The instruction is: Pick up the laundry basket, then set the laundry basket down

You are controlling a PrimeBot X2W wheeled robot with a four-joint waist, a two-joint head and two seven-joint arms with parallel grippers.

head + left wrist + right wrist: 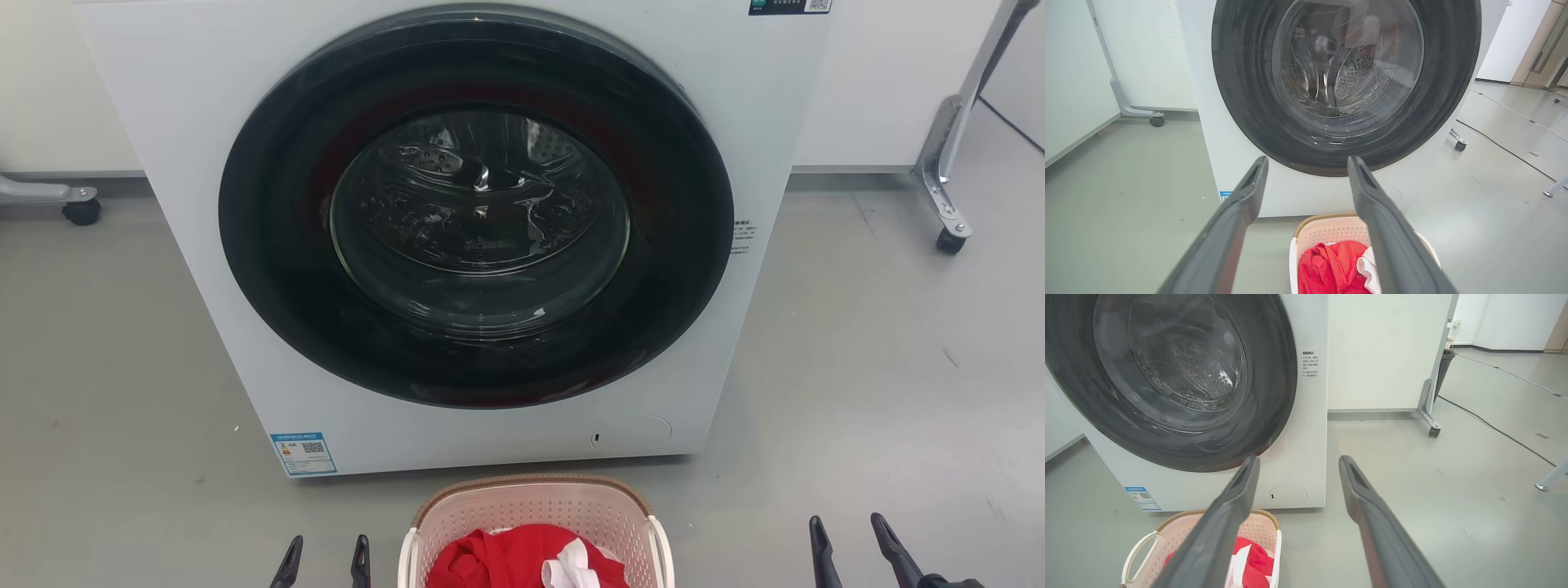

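The laundry basket (535, 502) sits on the grey floor at the bottom middle of the head view, right before the washer. It is cream perforated plastic with a brown woven rim and white side handles, and holds red and white cloth. My left gripper (325, 551) stands open just left of the basket, apart from it. Further off to the basket's right my right gripper (849, 531) is open too. In the left wrist view the basket (1327, 230) lies below and between the open fingers (1249, 188). The right wrist view has the basket (1167, 535) at lower left, partly behind one finger.
A white front-loading washer (204, 204) with a shut dark round door (478, 204) fills the space ahead. Wheeled frame legs stand at the far left (77, 208) and far right (947, 229). A dark cable (1494, 428) runs across the floor on the right.
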